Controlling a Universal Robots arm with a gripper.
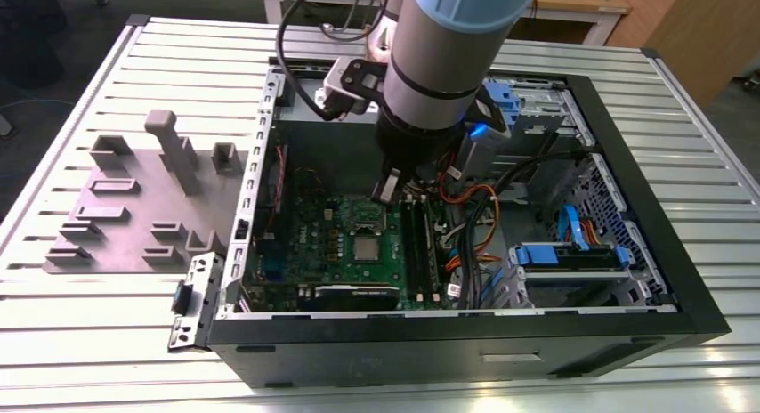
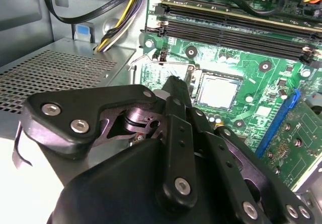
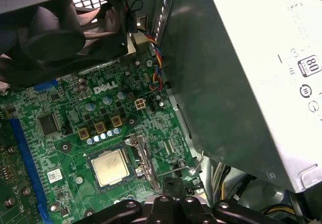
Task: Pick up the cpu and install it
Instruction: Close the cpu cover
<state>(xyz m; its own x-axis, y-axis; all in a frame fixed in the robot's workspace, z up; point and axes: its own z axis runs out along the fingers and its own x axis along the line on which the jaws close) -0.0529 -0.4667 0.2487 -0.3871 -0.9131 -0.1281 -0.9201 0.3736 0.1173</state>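
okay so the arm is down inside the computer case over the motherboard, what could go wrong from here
The cpu already sits in its socket on the green motherboard, and the gripper hangs close above it; a small drift down could press on the chip or socket. The socket's thin metal lever lies right beside the gripper and could snag. Loose cables run beside the arm inside the case and might catch on it.

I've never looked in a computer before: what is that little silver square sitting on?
The cpu lies flat in its socket on the green circuit board inside the computer case. The socket's contacts beneath are covered by the chip.
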